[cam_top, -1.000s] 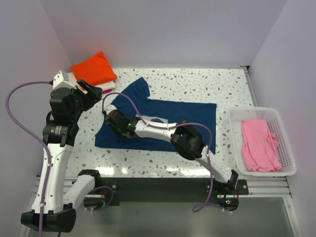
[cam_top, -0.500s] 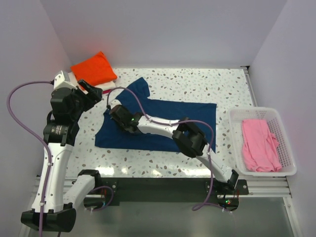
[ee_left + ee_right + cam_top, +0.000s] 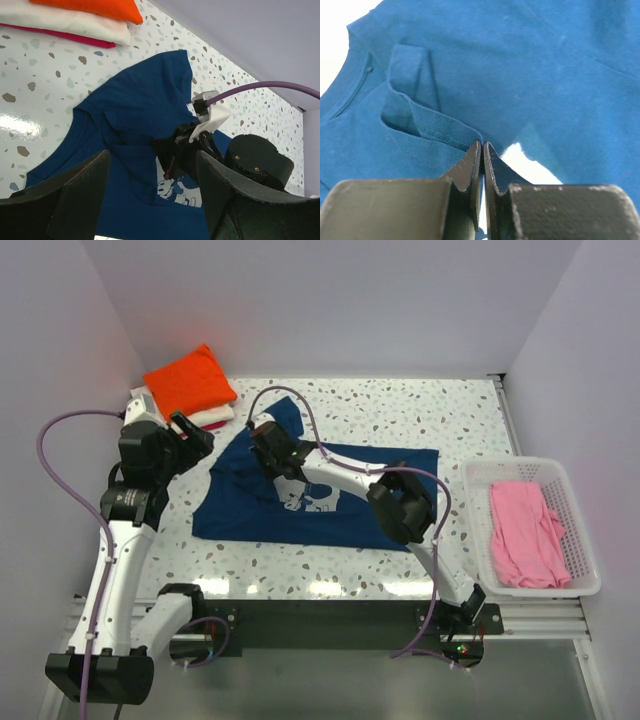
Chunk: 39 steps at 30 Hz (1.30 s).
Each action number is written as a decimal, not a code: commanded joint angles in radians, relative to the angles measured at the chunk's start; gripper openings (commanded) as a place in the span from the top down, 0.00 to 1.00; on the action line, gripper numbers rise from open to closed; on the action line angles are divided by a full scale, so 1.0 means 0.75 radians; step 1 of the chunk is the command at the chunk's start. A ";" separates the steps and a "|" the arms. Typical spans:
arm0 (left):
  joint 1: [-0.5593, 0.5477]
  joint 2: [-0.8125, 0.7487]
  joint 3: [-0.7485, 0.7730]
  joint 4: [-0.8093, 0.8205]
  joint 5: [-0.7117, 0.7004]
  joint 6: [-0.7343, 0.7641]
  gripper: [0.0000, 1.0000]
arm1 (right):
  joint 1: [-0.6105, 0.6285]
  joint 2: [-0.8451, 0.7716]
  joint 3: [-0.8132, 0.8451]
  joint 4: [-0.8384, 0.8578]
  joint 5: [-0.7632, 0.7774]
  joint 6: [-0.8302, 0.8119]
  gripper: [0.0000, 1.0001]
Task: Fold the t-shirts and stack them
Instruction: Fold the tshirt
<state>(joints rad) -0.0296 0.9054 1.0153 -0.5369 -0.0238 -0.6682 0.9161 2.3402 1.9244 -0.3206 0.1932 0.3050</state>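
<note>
Here, right jaws pinch a fold of the navy t-shirt (image 3: 235, 515); left jaws gape empty, the shirt ahead

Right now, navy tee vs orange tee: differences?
1. The navy tee lies spread out mid-table, partly rumpled. The orange tee is folded at the far left corner, on top of the cream tee.
2. The right gripper is pinching a fold of the navy tee; nothing touches the orange tee.
3. The navy tee shows a pale print; the orange tee looks plain.
Shared: both lie on the table.
</note>
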 commanded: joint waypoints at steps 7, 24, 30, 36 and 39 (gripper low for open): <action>-0.006 0.016 -0.061 0.074 -0.017 0.042 0.26 | -0.066 -0.124 -0.075 0.067 -0.031 0.045 0.92; -0.006 0.061 -0.198 0.131 -0.021 0.050 0.26 | -0.115 -0.267 -0.293 0.143 0.029 0.103 0.63; -0.006 0.091 -0.227 0.145 -0.013 0.050 0.27 | -0.113 -0.318 -0.332 0.166 -0.014 0.109 0.62; -0.006 0.100 -0.233 0.162 -0.007 0.046 0.27 | -0.056 -0.249 -0.279 0.123 0.000 0.076 0.64; -0.006 0.106 -0.231 0.162 -0.007 0.048 0.27 | -0.021 -0.204 -0.232 0.096 0.024 0.056 0.64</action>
<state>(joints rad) -0.0296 0.9821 0.8436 -0.4660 -0.0296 -0.6598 0.8619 2.1685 1.6901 -0.2485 0.1898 0.3679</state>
